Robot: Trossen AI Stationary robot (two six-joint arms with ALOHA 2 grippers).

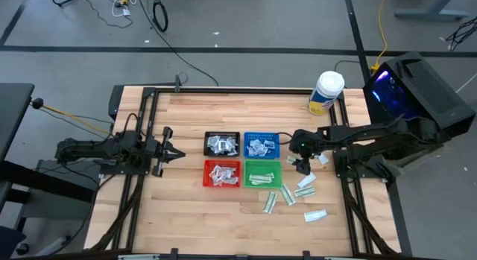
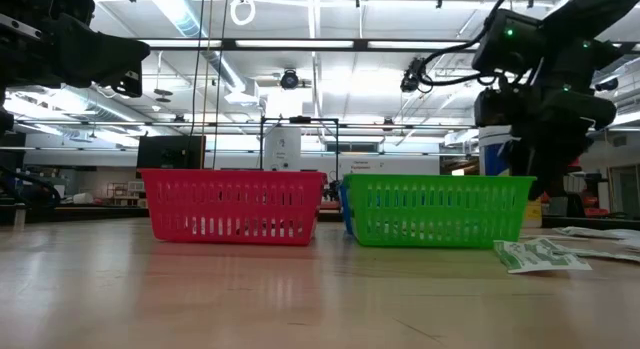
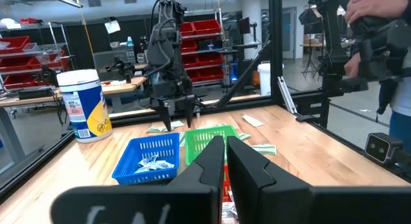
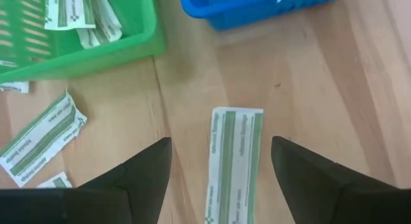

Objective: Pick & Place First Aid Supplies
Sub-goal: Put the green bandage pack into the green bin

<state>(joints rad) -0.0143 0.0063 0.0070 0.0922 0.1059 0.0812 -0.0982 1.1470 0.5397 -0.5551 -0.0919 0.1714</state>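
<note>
The right gripper (image 4: 221, 166) hangs with fingers spread over a narrow white-and-green paper packet (image 4: 235, 161), lower centre of frame, below the green mesh tray (image 4: 96, 54). The left gripper (image 1: 170, 151) waits clenched and empty at centre left

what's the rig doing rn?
Sorting first aid packets into mesh trays. The right claw is open, hanging over a white-and-green packet lying flat on the table beside the green tray and the blue tray; nothing gripped yet. More packets lie loose on the wood nearby. The left claw waits shut, left of the trays. Some packets already sit in the trays.
</note>
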